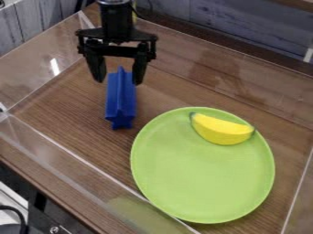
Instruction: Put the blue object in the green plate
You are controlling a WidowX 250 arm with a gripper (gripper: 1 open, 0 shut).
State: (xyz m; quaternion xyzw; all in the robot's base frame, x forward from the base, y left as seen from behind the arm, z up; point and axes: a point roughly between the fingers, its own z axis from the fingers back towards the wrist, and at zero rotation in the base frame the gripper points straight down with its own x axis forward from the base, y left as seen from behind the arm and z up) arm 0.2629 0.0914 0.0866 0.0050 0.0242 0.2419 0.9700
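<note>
The blue object [119,99] is a dark-blue ridged bar lying on the wooden table, just left of the green plate [184,174]. The plate is large, round and lime-green, at the front right. My gripper [116,72] hangs over the far end of the blue bar. Its two black fingers are spread wide, one on each side of the bar's far end, and hold nothing.
A yellow banana-like wedge [221,129] lies on the plate's far right part. Clear plastic walls [37,55] enclose the wooden table on the left, front and back.
</note>
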